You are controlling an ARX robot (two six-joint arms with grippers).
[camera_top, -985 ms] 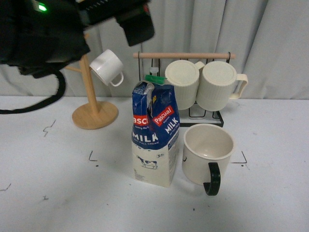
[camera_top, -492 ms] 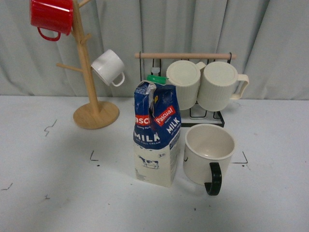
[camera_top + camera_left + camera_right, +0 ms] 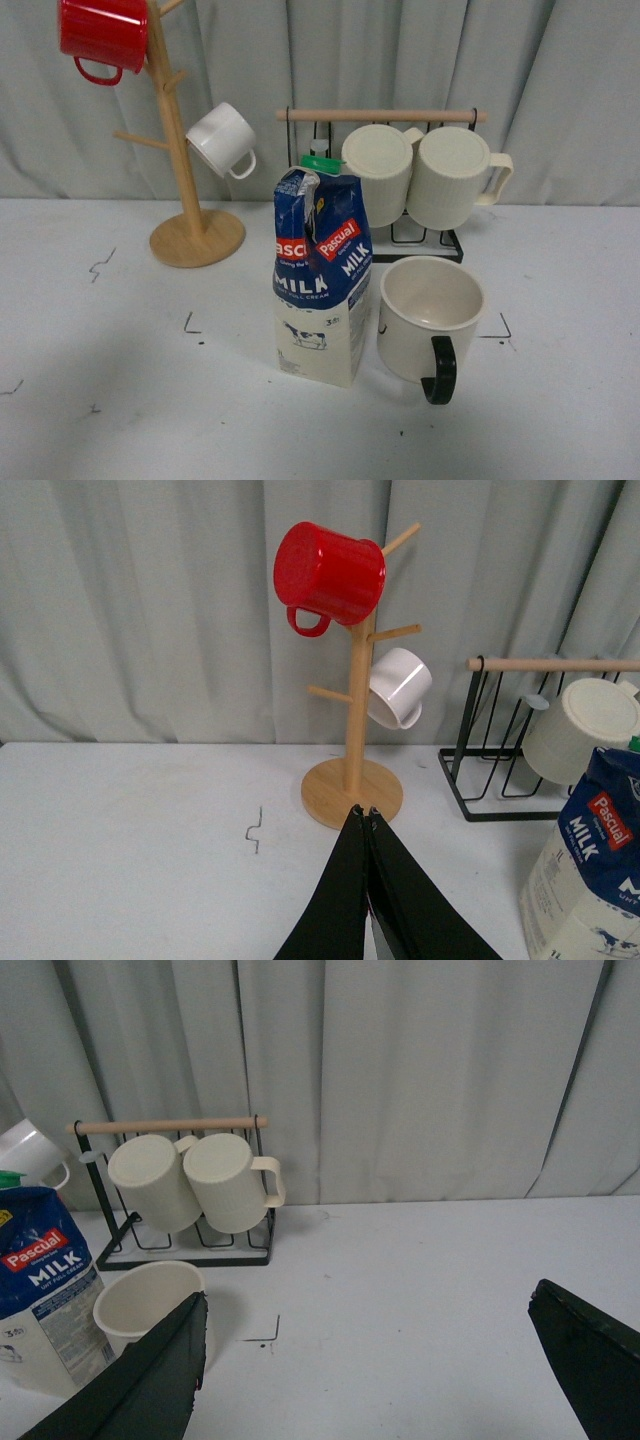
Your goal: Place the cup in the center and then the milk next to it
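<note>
You've got the white table (image 3: 90,420) running back to a grey curtain (image 3: 560,60). Biggest item on it is the wooden mug tree (image 3: 178,170), back left, w/ a red mug (image 3: 103,35) hung up high and a small white mug (image 3: 222,140) lower down. Next to it, back centre, a black wire rack (image 3: 440,238) w/ a wooden bar holds two ribbed cream mugs (image 3: 420,175) on their sides.

In front of the rack, the milk (image 3: 322,275) stands upright inside the center (image 3: 240,345), the patch bounded by black corner marks. The cup (image 3: 430,318) sits upright just beside the carton, on its right from the front cam, black handle facing the camera, near the right-hand corner mark. Small gap btwn them; can't tell if they touch.

Neither arm shows in the front view. Left gripper (image 3: 366,815): in its wrist cam you see the jaws pressed together, nothing between, pointed toward the tree base. Right gripper (image 3: 365,1360): jaws spread wide, empty, over bare table right of the cup.
</note>
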